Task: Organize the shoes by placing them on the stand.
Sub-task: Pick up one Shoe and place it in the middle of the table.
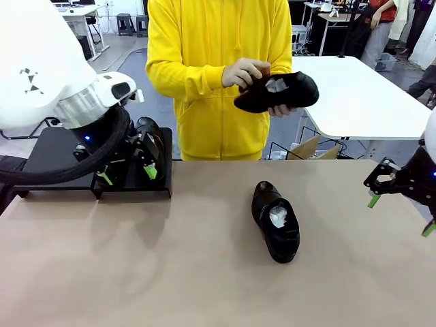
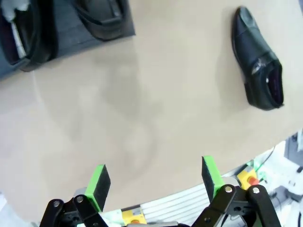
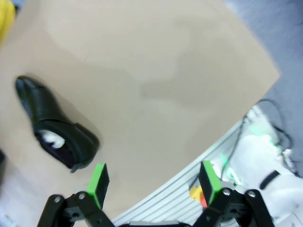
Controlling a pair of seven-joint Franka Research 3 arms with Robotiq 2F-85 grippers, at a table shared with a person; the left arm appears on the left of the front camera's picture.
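Note:
One glossy black shoe (image 1: 276,219) (image 2: 258,59) (image 3: 54,125) lies mid-table with white paper inside. A person in a yellow hoodie holds another shoe (image 1: 276,92) in both hands above the far edge. Two shoes (image 2: 28,33) (image 2: 102,19) sit on the black stand (image 1: 41,157) (image 2: 71,40) at the far left; one of these shoes (image 1: 148,131) shows behind my left arm. My left gripper (image 1: 127,175) (image 2: 154,182) hangs open and empty just in front of the stand. My right gripper (image 1: 402,214) (image 3: 154,182) hovers open and empty at the right edge, well right of the table shoe.
A white table (image 1: 361,95) stands behind the person at the right, with a cardboard box (image 1: 310,148) on the floor below it. The tan tabletop (image 1: 170,272) is bare around the lone shoe.

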